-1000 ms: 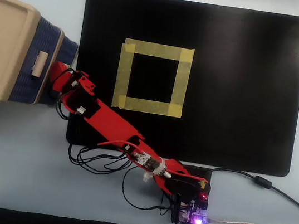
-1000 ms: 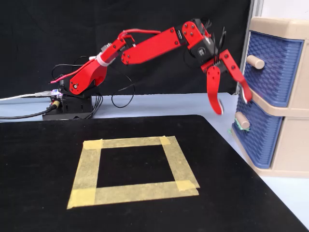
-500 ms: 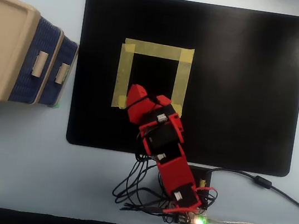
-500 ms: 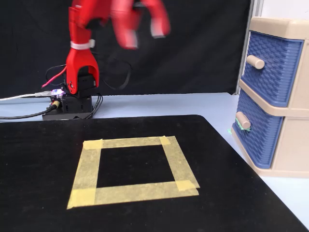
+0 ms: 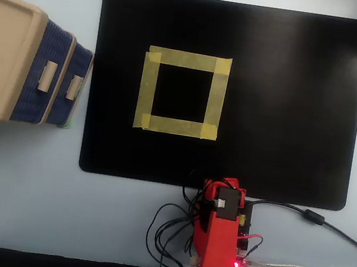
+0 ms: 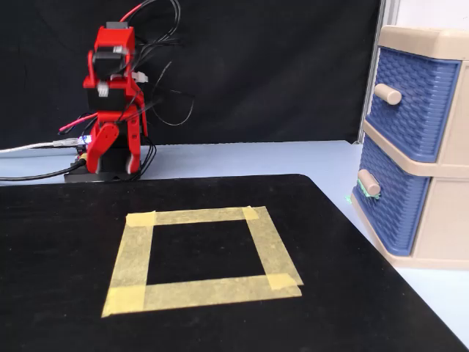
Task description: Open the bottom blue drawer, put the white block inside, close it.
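Overhead view: bottom drawer [image 5: 72,89] sits closed at the table's [image 5: 23,184] far left; its small beige handle [image 5: 74,87] is the likely grip, probably light, slippery plastic. Folded red arm's [image 5: 219,240] pincer state unclear; white block unseen.

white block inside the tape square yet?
No: in the overhead view the tape square encloses only bare black mat; no white block shows anywhere.

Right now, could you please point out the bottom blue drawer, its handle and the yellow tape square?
bottom blue drawer [image 6: 399,202], fixed view, ribbed front.
bottom drawer handle [image 6: 368,183], fixed view, its beige knob.
yellow tape square [image 5: 187,59], overhead view, its far strip.
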Controlling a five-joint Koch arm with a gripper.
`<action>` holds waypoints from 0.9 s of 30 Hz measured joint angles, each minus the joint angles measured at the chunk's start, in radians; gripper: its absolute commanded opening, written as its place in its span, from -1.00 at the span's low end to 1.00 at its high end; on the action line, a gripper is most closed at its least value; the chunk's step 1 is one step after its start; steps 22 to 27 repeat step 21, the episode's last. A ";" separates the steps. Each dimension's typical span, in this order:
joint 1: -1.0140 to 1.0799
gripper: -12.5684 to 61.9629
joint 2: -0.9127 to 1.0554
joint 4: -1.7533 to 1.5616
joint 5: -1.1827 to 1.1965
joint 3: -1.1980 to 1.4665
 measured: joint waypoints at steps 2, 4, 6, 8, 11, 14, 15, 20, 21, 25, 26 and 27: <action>-0.005 0.28 0.000 0.009 0.000 0.006; -0.003 0.28 0.000 0.012 -0.003 0.018; -0.006 0.28 0.000 0.014 -0.003 0.018; -0.003 0.28 0.000 0.014 -0.003 0.023; -0.005 0.28 0.000 0.014 -0.003 0.026; -0.005 0.28 0.000 0.014 -0.003 0.026; -0.003 0.28 0.000 0.014 -0.003 0.026; -0.005 0.28 0.000 0.014 -0.003 0.026; -0.005 0.28 0.000 0.014 -0.003 0.026; -0.005 0.28 0.000 0.014 -0.003 0.026; -0.005 0.28 0.000 0.014 -0.003 0.026; -0.005 0.28 0.000 0.014 -0.003 0.026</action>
